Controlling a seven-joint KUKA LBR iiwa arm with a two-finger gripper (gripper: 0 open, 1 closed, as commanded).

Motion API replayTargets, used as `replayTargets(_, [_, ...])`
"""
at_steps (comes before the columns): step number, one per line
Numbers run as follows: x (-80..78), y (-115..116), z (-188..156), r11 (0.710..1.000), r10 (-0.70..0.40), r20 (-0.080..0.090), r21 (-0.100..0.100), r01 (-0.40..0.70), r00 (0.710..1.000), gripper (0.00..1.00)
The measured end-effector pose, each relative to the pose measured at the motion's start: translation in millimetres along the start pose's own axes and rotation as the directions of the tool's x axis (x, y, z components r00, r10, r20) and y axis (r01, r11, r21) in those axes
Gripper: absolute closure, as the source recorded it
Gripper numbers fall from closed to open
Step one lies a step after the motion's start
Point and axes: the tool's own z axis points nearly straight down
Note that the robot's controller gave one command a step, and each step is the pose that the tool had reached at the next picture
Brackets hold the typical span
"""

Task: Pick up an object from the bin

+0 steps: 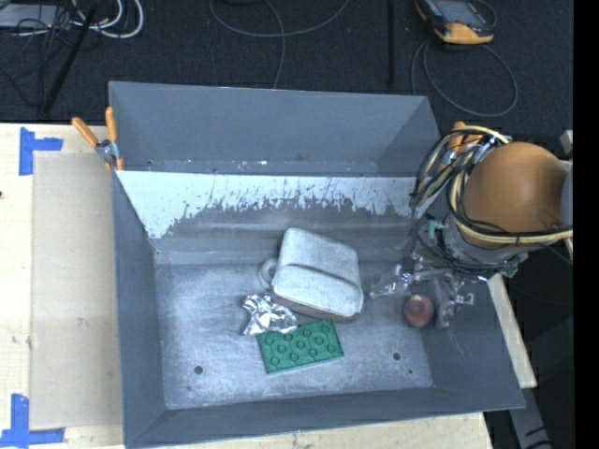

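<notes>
The bin [187,344] is matt grey metal, its floor scuffed and streaked pale. The tub [318,271] looks like smooth, dull, pale grey plastic. Below the tub's left end lies shiny crumpled foil [267,314]. Below the tub is a green plastic plate [299,345], studded and matt. Right of the tub is a dark red, slightly glossy ball [418,310].

The arm's end wears a smooth, rounded orange-brown cover [513,190] — domed like a shell, with a soft sheen. At its nine o'clock a bundle of cables [447,171] loops out, yellow, black and white strands together. Toward seven o'clock sits a dark grey wrist collar [468,243], and beyond it the claw [424,291] — bare silvery metal, thin brackets and small fittings.
</notes>
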Motion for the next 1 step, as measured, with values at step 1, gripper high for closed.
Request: replayTargets(1, [16.3, -2.8, 2.3, 1.000, 0.008, -0.026, 0.001, -0.008, 1.000, 1.00])
